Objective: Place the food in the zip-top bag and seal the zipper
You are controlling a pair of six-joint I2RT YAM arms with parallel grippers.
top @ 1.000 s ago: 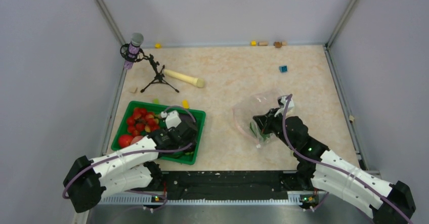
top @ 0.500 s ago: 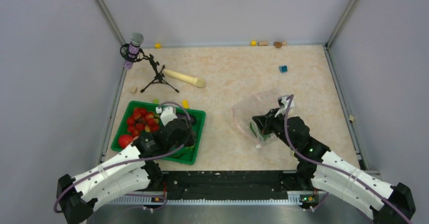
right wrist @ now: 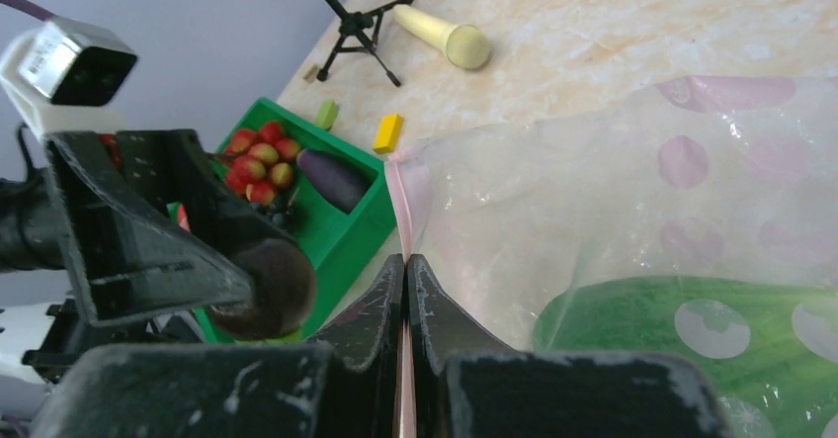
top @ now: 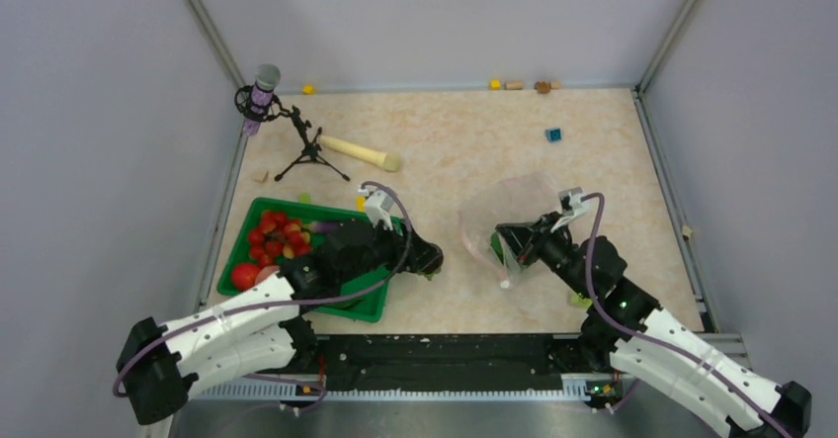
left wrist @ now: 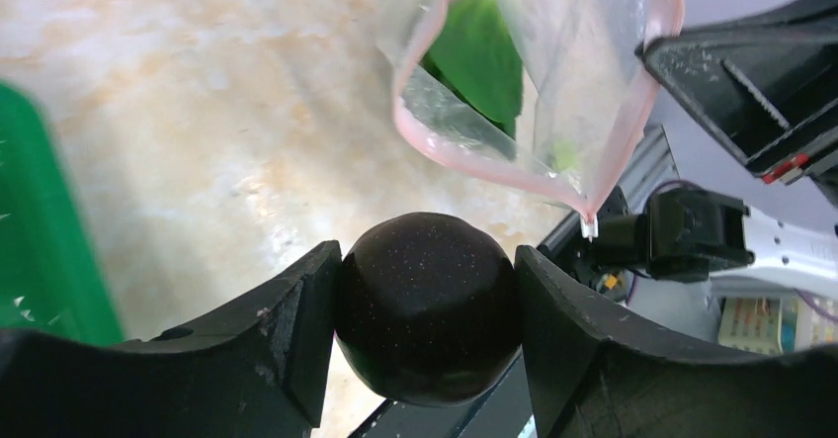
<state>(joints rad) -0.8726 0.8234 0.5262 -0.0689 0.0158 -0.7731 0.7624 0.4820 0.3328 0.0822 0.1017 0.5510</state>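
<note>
Top external view is showing me the left gripper [top: 425,257] hanging just past the right rim of the green tray [top: 374,309], over the marbled table [top: 445,141]. Its two fingers are clamping a round dark mangosteen [left wrist: 428,309] between them, and the left wrist view is showing the mangosteen filling the gap from one pad to the other.

Off to the right, well apart from the tray, the right gripper [top: 509,241] is pinching the zip-top bag [top: 509,206] at its mouth. From the right wrist view I am seeing those jaws pressed tight together on the pale pink zipper [right wrist: 400,211], with no gap between them. The bag is hanging from that grip with its mouth gaping open and facing the left gripper. The pink strip is curving round the opening in the left wrist view. A green bok choy [left wrist: 479,57] is lying inside the clear plastic.

The mangosteen is sitting near the bag's mouth but outside it, not touching the plastic.

In the tray, small red strawberries [top: 272,235] are lying clustered at the far left, a red peach [top: 245,275] is sitting at the near left corner, and a dark purple eggplant [right wrist: 334,179] is lying near the far rim. A yellow block [right wrist: 388,131] is resting just beyond that rim. Farther back, a beige microphone is lying beside a microphone stand [top: 311,151], and a blue block [top: 553,134] is sitting towards the far right.
</note>
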